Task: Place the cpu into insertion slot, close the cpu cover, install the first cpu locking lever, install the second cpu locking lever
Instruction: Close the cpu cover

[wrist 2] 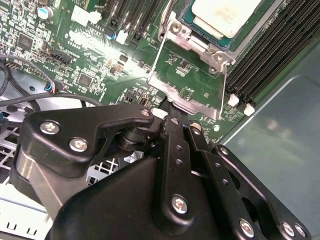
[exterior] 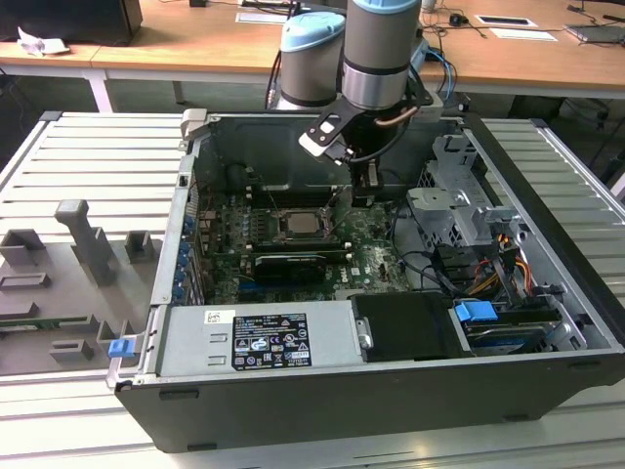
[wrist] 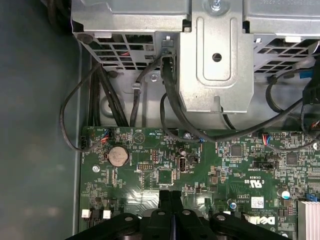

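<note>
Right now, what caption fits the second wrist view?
Black gripper at open silvery square cpu cover; silvery-grey cpu seated.

The arm [exterior: 383, 54] is a grey tube with pale blue joint caps [exterior: 311, 29]; the black gripper [wrist: 170, 196] carries silver screws [wrist 2: 179, 203].

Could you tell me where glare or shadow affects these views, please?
In the second wrist view, glare whitens a patch of motherboard and the cpu; in the exterior view, the computer case interior lies in shade; the first wrist view has no strong glare.
</note>
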Controlling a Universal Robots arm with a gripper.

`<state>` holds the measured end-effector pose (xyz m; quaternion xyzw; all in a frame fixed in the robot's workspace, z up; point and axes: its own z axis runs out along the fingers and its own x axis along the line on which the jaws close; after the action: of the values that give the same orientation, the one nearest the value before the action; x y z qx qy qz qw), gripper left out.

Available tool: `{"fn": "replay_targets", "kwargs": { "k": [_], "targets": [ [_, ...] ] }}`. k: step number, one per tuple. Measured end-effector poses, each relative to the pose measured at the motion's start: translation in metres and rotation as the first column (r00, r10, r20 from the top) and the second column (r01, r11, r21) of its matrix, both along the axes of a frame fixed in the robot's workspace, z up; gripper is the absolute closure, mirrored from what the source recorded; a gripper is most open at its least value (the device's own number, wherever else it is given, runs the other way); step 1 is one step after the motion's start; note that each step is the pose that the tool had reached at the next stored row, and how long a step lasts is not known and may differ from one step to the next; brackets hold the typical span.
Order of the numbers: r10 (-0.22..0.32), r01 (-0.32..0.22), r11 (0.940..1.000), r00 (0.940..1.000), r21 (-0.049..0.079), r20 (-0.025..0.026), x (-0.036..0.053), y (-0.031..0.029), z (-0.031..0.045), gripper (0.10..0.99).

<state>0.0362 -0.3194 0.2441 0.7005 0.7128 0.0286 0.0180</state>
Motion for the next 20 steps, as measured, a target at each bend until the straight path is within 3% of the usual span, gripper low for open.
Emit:
{"fn": "replay_targets", "kwargs": {
  "k": [14,20],
  "targets": [
    [0.000,0.000,1.0000,1.0000,0.000,0.0000,-0.0187,0.0000,0.0000,0.980],
    [0.000,0.000,1.0000,1.0000,0.000,0.0001,-0.0331,0.0000,-0.0001,0.980]
  ]
}}
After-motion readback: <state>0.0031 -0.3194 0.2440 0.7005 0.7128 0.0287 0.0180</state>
